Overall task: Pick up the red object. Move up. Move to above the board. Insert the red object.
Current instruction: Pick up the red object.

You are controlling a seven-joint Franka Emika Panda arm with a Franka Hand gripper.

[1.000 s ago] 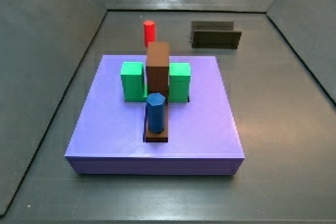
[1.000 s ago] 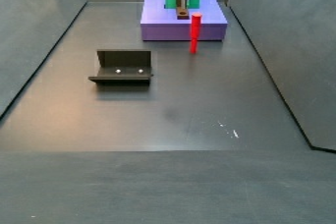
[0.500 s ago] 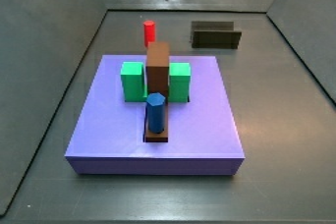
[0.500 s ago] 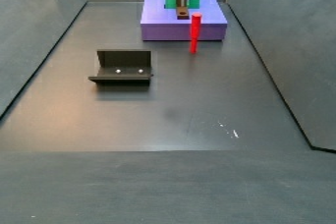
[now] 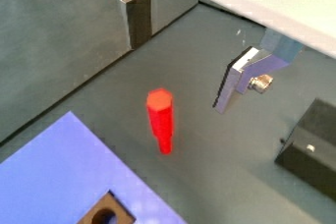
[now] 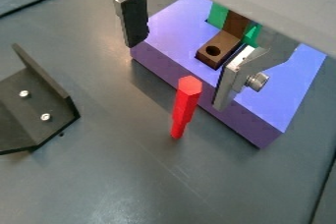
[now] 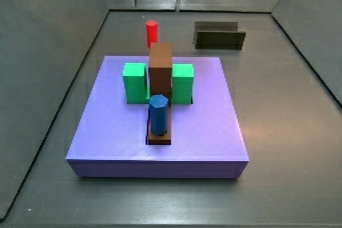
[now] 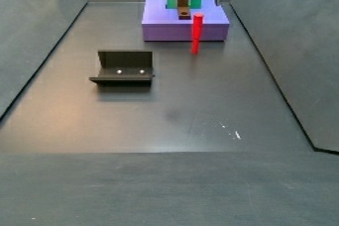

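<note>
So I'm on the pick step: the red peg [image 6: 186, 107] stands upright on the table [image 8: 172, 101], just beside the purple board [image 7: 160, 122], untouched. My tool [image 6: 178, 33] hangs high above it, jaws wide with nothing between them; both fingers [image 6: 132, 19] show in both wrist views, with the peg below the gap and a bit off centre.

To do it well, I'd centre the gap over the peg top [image 5: 159, 99] first, then drop straight down and close on the upper part, keeping it vertical so it goes into the board cleanly later.

Edges: in a side view the peg [image 7: 152, 34] sits at 12 o'clock from the board, which carries the green block [image 7: 136, 81], brown block [image 7: 162, 70] and blue peg [image 7: 159, 113]. I judge one finger could come down close to the board's edge, so watch that side. The fixture [image 8: 122, 66] is well apart, at about 3 o'clock from the peg in that side view [image 8: 196, 32]. A wall is fairly near on one side, but overhead is open for lifting.
</note>
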